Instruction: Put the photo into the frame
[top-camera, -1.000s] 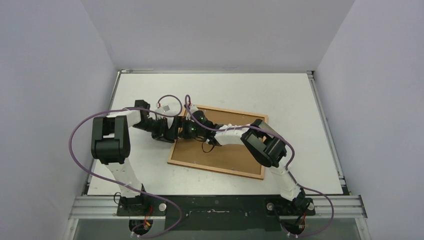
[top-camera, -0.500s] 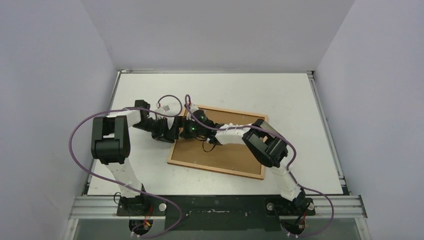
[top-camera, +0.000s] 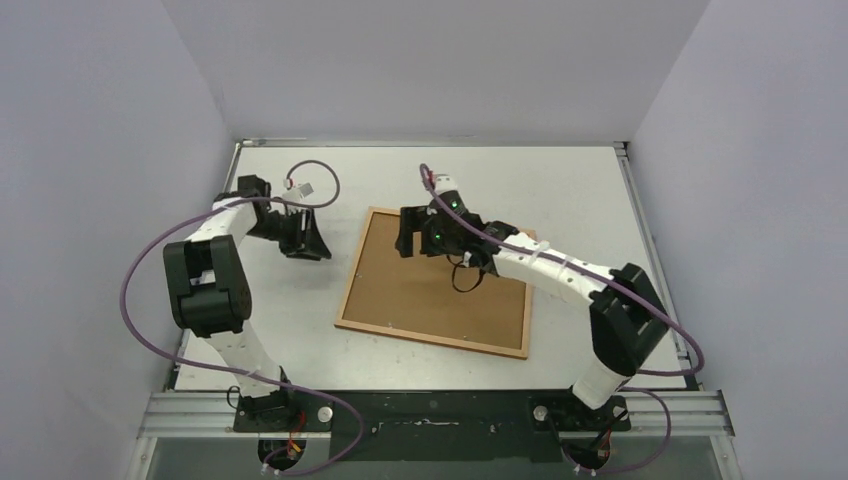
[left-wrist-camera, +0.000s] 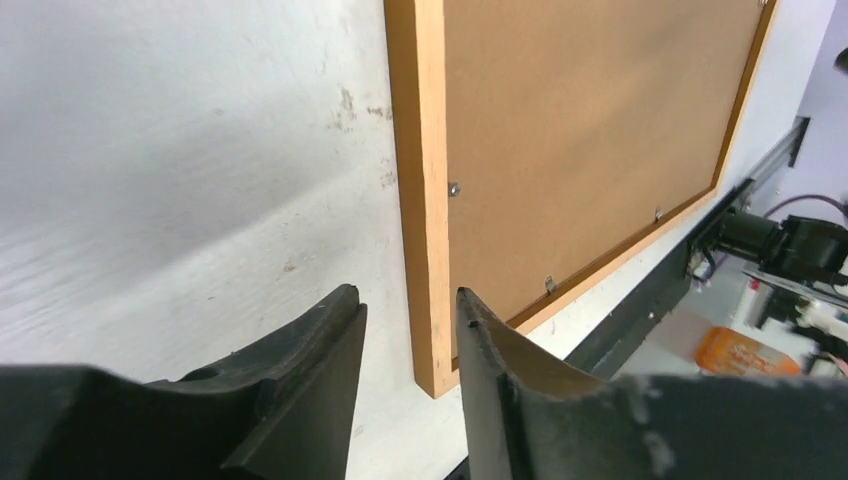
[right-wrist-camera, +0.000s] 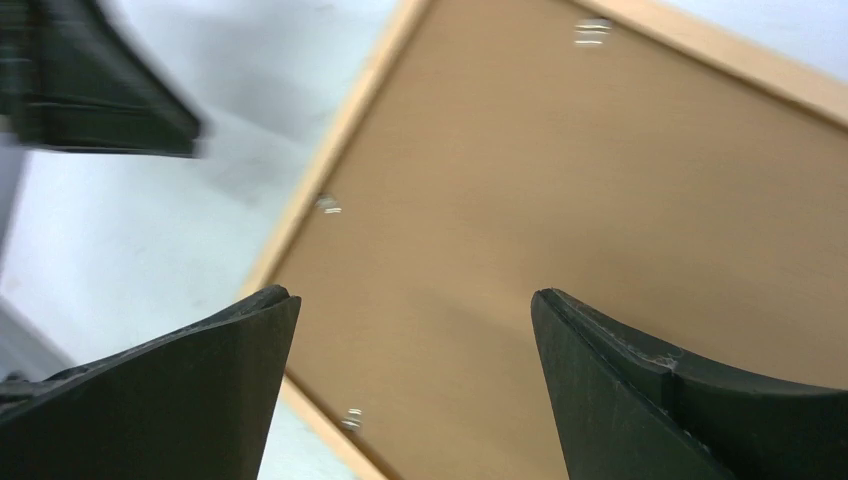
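The frame (top-camera: 349, 277) lies face down on the white table, its light wooden border around a brown fibreboard backing sheet (top-camera: 440, 290). The photo is hidden. My left gripper (top-camera: 312, 243) hovers over bare table left of the frame, open by a narrow gap with nothing in it. In the left wrist view its fingertips (left-wrist-camera: 405, 295) point along the frame's border (left-wrist-camera: 425, 200). My right gripper (top-camera: 405, 238) hangs over the frame's far left part, open wide and empty. In the right wrist view, the right gripper (right-wrist-camera: 412, 295) has the backing sheet (right-wrist-camera: 560, 170) and border (right-wrist-camera: 345, 125) below it.
Small metal tabs (left-wrist-camera: 453, 188) sit along the inner edge of the border over the backing. A metal rail (top-camera: 430, 410) runs along the near table edge, where both arm bases stand. Grey walls close in three sides. Purple cables loop off both arms.
Both grippers were together at the middle of the frame's left edge. The left one has drawn away to the left and opened; the right one has lifted and moved back right.
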